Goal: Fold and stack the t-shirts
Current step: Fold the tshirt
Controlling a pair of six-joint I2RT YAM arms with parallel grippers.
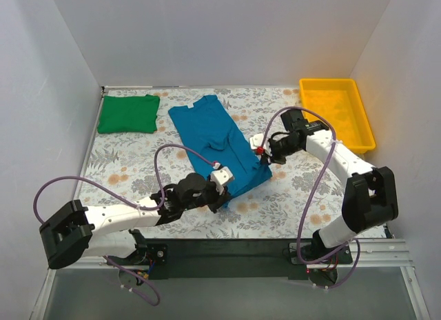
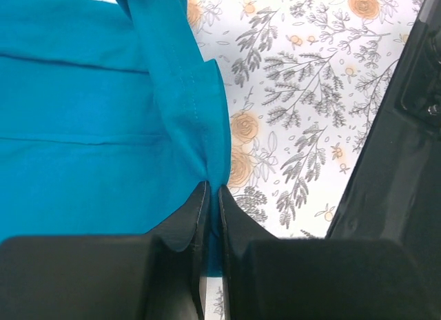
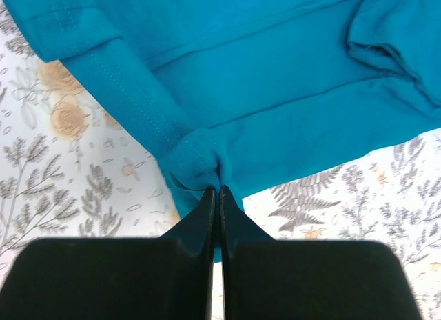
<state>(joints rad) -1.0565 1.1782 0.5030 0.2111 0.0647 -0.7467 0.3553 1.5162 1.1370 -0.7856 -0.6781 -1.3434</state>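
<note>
At the middle of the flower-patterned table point(image 1: 296, 189) lies a teal-blue t-shirt point(image 1: 213, 137), spread flat as a long, narrow shape with a sleeve and a side turned in over its body. It runs at a slant from the far side of the table toward the near right. The left gripper point(image 1: 224, 189) sits at the shirt's near edge, and its wrist view shows both black fingers pressed together on a stitched hem of the blue cloth point(image 2: 89, 127), which rises in a ridge away from the gripper point(image 2: 212, 189). The right gripper point(image 1: 262, 152) is at the shirt's right edge, also clamped tight. Its wrist view shows the fingers pinching a puckered corner where two hemmed layers of the blue fabric point(image 3: 275, 78) meet, just at the fingertips point(image 3: 218, 190). Left of the blue shirt and well apart from it, a bright green t-shirt point(image 1: 128, 114) rests as a neat folded rectangle near the far wall. Right of the blue shirt, also apart from it, stands a yellow plastic tray point(image 1: 337, 110) by the right wall.
</note>
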